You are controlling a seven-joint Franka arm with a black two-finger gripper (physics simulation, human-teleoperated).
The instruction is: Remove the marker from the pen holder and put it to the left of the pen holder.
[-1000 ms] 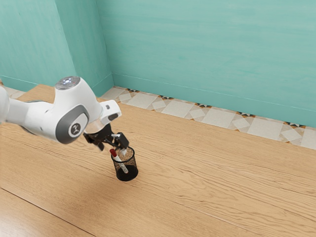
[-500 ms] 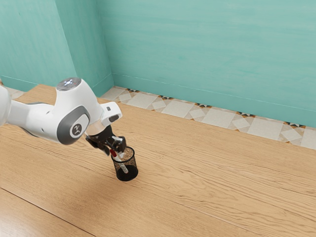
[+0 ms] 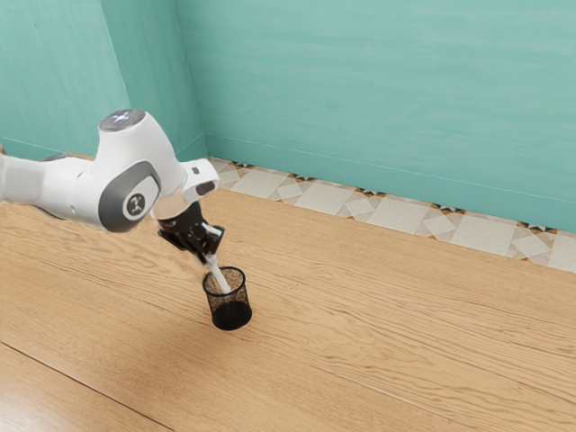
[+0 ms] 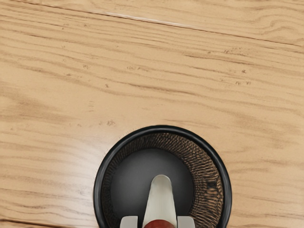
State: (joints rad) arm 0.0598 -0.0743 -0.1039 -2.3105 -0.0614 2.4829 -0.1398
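- Above the pen holder point(image 3: 232, 315), we had raised our gripper point(image 3: 211, 257), its two fingers clamped on the marker point(image 3: 220, 277).
- We had drawn the marker partly out; its lower end remained inside.
- We judged more lift necessary before any placement to the left.

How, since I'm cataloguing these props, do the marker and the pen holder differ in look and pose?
The marker is white with a red end; the pen holder is black with mesh walls. The marker is slim; the pen holder is a wide, open-topped cup. The marker leans, gripped in the tool; the pen holder stands upright on the table. Both look rounded.
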